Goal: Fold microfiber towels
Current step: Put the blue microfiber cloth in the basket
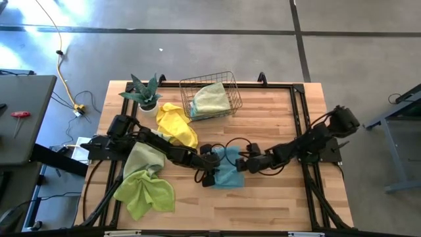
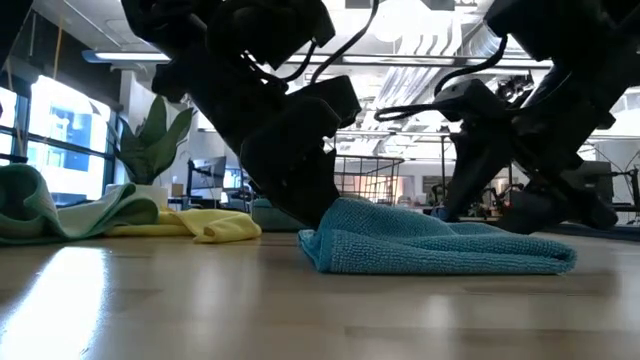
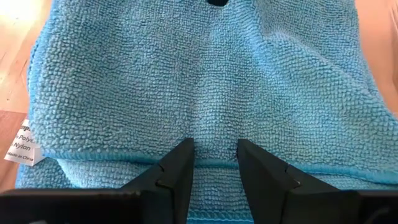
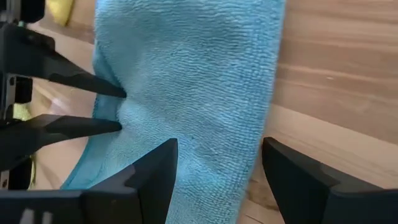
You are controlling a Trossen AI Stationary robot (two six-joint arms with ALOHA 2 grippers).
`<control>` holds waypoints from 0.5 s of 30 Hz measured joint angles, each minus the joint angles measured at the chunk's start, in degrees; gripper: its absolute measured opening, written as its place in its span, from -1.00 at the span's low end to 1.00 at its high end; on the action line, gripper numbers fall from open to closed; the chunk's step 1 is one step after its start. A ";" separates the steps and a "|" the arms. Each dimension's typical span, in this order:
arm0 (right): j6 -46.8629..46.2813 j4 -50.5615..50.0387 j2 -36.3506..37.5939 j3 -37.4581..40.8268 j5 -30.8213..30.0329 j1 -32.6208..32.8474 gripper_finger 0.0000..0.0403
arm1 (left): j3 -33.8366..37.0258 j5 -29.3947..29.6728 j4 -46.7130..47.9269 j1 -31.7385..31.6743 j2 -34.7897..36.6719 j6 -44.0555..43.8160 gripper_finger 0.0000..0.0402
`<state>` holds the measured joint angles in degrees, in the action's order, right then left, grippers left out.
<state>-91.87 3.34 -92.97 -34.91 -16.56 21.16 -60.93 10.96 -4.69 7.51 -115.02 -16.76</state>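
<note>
The wooden table (image 1: 276,197) fills the middle of the high view. A lime green towel (image 1: 146,191) lies bunched at the lower left, with a pale sage towel (image 1: 143,158) above it, then a yellow towel (image 1: 176,124). The light blue towel (image 1: 228,170) sits folded at the center; it looks soft and bumpy, with a small white tag (image 3: 22,143). The left gripper (image 3: 214,163) is part open at its edge. The right gripper (image 4: 217,163) hangs over the towel with fingers spread wide, holding nothing.
</note>
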 joint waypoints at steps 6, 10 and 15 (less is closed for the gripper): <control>2.33 3.56 -0.37 0.15 0.31 -0.19 0.13 | 0.00 -0.02 -0.04 0.00 0.00 -0.42 -0.42; 2.20 3.47 -0.41 0.15 0.42 -0.19 0.05 | 0.02 -0.01 -0.02 0.00 0.00 -0.54 -0.42; 2.18 3.34 -0.45 0.15 0.44 -0.19 -0.22 | 0.02 0.00 0.00 0.00 0.00 -0.59 -0.42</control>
<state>-89.69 6.68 -93.43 -34.76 -16.12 20.97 -60.90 10.96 -4.69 7.51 -115.02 -17.34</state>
